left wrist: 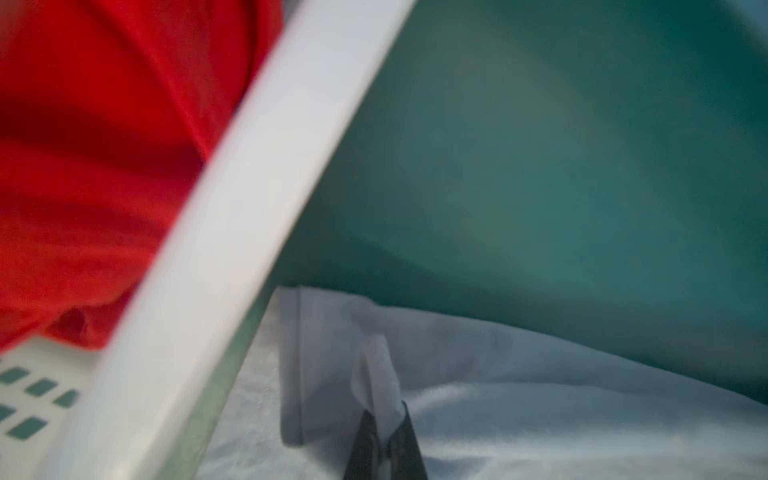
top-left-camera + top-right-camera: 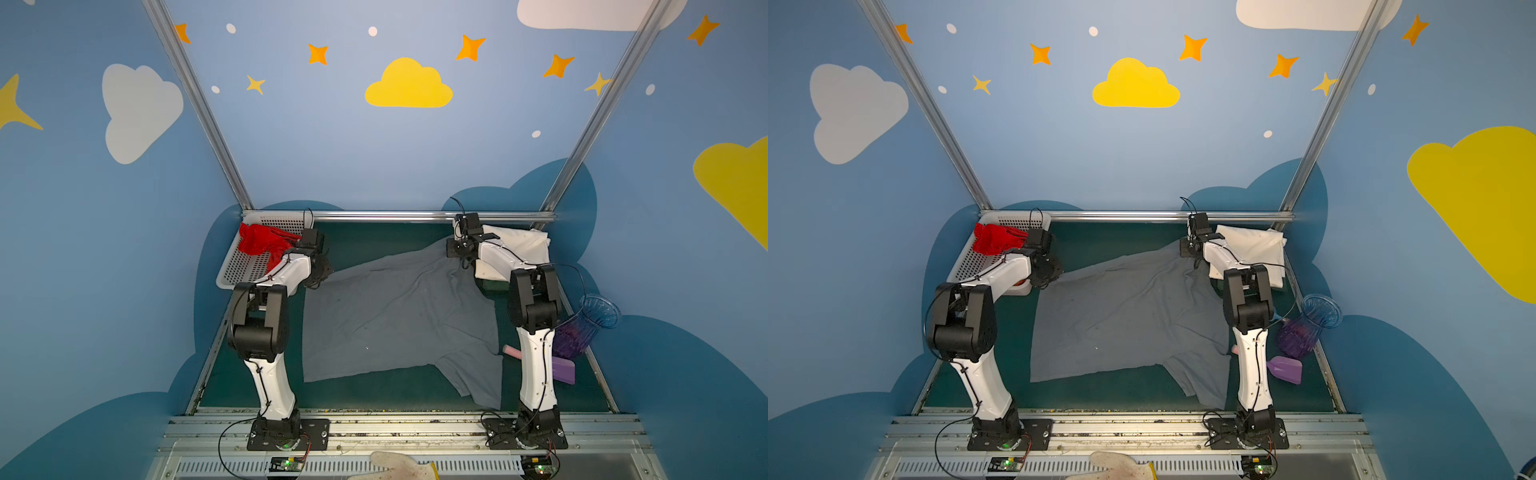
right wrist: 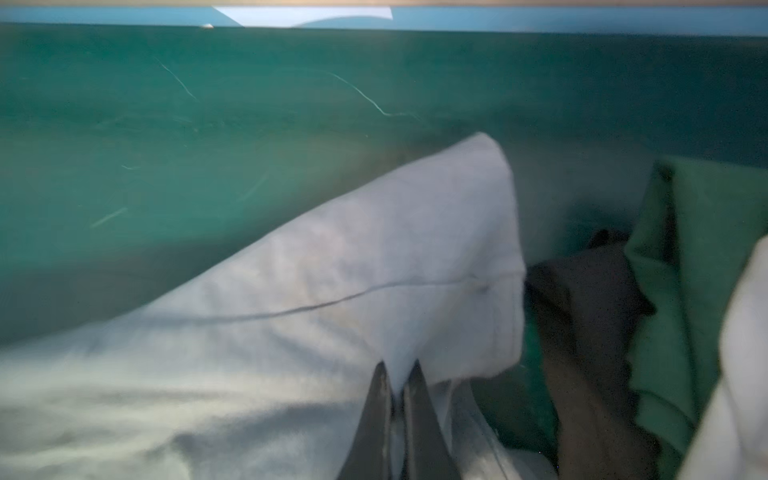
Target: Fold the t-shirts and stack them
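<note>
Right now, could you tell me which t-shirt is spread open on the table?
The grey t-shirt, in the middle; the red t-shirt is bunched in the basket and the cream t-shirt lies folded at the far right.

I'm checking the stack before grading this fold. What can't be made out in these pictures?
- Top views: where the left gripper pinches the grey t-shirt, hidden by its own wrist.
- What lies under the cream-white t-shirt: the right arm covers it in top views, and the right wrist view shows only part of it.
- Pink object: mostly behind that arm.
</note>
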Motion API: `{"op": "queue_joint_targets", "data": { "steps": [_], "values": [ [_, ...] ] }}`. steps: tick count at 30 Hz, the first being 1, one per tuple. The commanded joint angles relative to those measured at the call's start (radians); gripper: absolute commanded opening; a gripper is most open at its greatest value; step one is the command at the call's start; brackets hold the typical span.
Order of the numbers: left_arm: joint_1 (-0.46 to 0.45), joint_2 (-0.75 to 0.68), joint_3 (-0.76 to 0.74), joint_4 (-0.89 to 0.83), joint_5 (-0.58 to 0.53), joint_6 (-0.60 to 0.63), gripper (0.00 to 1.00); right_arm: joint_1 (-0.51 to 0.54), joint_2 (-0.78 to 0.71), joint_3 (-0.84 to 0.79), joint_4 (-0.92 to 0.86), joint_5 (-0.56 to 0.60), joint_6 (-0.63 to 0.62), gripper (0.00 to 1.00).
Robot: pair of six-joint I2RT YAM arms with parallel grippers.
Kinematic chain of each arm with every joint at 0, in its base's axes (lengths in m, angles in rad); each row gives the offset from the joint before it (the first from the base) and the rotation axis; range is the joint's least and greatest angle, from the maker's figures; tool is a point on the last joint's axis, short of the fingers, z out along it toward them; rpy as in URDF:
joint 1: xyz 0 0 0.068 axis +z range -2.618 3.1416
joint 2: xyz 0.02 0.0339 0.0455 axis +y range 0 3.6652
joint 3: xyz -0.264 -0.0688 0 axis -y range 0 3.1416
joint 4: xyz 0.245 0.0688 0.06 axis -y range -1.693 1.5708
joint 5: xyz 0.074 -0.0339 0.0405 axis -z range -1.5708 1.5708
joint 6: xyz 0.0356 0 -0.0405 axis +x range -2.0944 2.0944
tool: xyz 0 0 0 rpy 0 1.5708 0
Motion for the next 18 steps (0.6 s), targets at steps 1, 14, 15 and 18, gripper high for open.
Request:
{"op": "queue_joint_targets", "data": {
  "steps": [1, 14, 15, 18],
  "values": [
    [0.003, -0.048, -0.051, 0.039, -0.049, -0.025, 0.04, -0.007, -0.044, -0.010, 0.036, 0.064, 0.023, 0.00],
    [0.001, -0.043, -0.151, 0.059, -0.127, -0.073, 0.04, -0.015, -0.032, -0.017, -0.003, 0.084, 0.045, 0.07],
    [0.002, -0.044, -0.155, 0.058, -0.127, -0.077, 0.04, -0.015, -0.032, -0.014, -0.013, 0.080, 0.048, 0.10],
    [-0.012, -0.059, -0.194, 0.074, -0.137, -0.097, 0.04, -0.012, -0.051, -0.023, -0.050, 0.044, 0.058, 0.25]
  ]
}}
